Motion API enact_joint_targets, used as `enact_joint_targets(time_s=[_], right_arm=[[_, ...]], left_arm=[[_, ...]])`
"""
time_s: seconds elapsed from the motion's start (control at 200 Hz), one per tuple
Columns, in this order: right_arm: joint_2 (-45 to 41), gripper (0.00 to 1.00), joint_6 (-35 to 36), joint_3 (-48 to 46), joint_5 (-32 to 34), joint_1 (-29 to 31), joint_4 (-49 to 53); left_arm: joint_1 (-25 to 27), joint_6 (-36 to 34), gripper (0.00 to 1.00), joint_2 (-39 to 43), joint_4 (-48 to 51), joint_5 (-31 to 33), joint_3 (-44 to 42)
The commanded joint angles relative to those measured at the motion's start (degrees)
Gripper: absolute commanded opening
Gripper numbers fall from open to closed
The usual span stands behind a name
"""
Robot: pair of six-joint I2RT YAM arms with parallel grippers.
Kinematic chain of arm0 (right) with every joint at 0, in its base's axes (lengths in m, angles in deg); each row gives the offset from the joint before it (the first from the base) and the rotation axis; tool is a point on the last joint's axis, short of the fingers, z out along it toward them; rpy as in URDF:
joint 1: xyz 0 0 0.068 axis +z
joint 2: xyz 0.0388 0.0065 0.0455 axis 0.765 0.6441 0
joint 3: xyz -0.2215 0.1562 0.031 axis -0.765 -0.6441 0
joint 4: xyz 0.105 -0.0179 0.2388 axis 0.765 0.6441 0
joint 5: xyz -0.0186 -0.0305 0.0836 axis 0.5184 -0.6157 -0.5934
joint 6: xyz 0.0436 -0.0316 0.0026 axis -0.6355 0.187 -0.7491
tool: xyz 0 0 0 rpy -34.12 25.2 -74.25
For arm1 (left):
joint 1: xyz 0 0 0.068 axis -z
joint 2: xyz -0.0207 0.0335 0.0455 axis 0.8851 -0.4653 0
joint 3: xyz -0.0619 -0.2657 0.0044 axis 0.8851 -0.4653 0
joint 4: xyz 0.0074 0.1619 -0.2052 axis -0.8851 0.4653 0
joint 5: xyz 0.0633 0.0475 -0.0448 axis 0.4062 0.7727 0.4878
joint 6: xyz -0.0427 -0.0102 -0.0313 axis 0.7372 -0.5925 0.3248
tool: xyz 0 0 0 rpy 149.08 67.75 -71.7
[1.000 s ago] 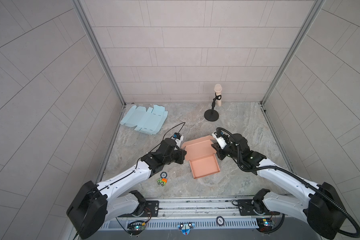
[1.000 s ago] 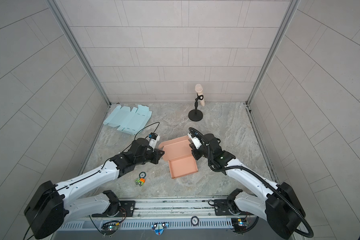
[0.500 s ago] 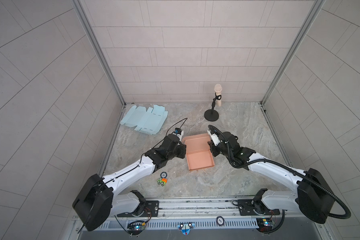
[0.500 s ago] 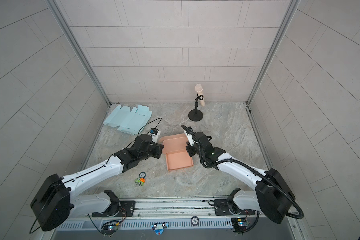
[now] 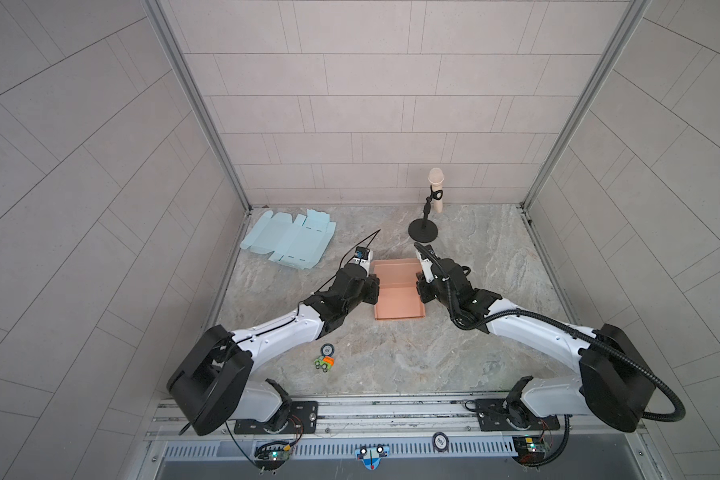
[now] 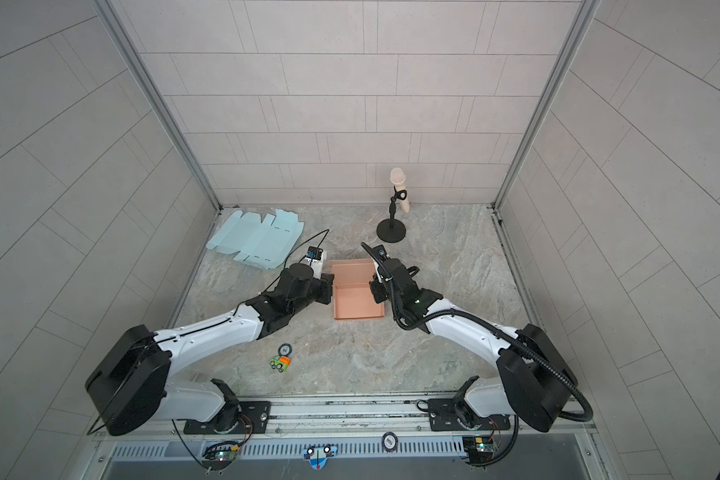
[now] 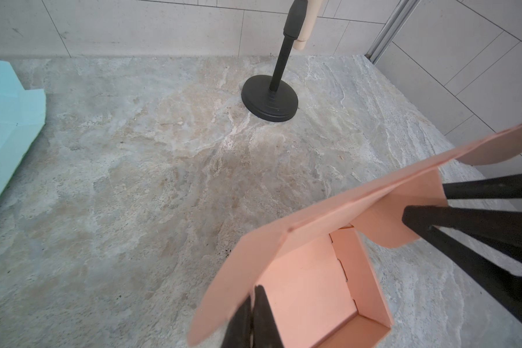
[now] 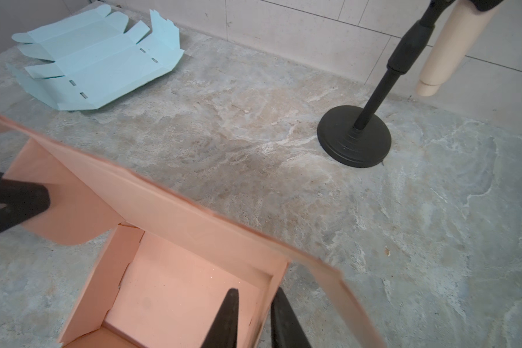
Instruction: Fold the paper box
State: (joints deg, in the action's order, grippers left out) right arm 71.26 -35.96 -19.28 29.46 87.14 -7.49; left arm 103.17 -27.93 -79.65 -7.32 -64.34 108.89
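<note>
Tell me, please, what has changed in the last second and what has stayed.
The peach paper box slid toward the back wall and turned square to it. Both arms followed: the left gripper shut on the lid's edge, the right gripper with jaws slightly apart astride a side wall. The blue flat sheet, the microphone stand and the small toy stayed put.

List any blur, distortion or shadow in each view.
Both top views: soft even light, wide-angle splay of the corner rails; the orange box is sharp. Left wrist view: the left gripper at the frame edge is soft. Right wrist view: the box's raised lid edge is blurred; the microphone stand is crisp.
</note>
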Motion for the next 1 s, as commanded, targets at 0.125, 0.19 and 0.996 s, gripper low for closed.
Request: enact_joint_targets(time_s=[0.125,0.19,0.996], right_arm=[[0.4,0.24,-3.7,-2.4,-0.1,1.0,-5.8],[0.1,0.24,-4.2,-3.4,0.2,1.1,-6.7],[-5.9,0.24,-7.5,-13.2,1.3,2.0,-10.6]], left_arm=[[3.4,-1.4,0.03,-4.6,-18.3,1.0,-3.1],[4.6,-1.7,0.03,-5.3,-22.4,2.9,-5.1],[13.4,-1.2,0.02,-15.2,-38.6,19.7,-11.5]])
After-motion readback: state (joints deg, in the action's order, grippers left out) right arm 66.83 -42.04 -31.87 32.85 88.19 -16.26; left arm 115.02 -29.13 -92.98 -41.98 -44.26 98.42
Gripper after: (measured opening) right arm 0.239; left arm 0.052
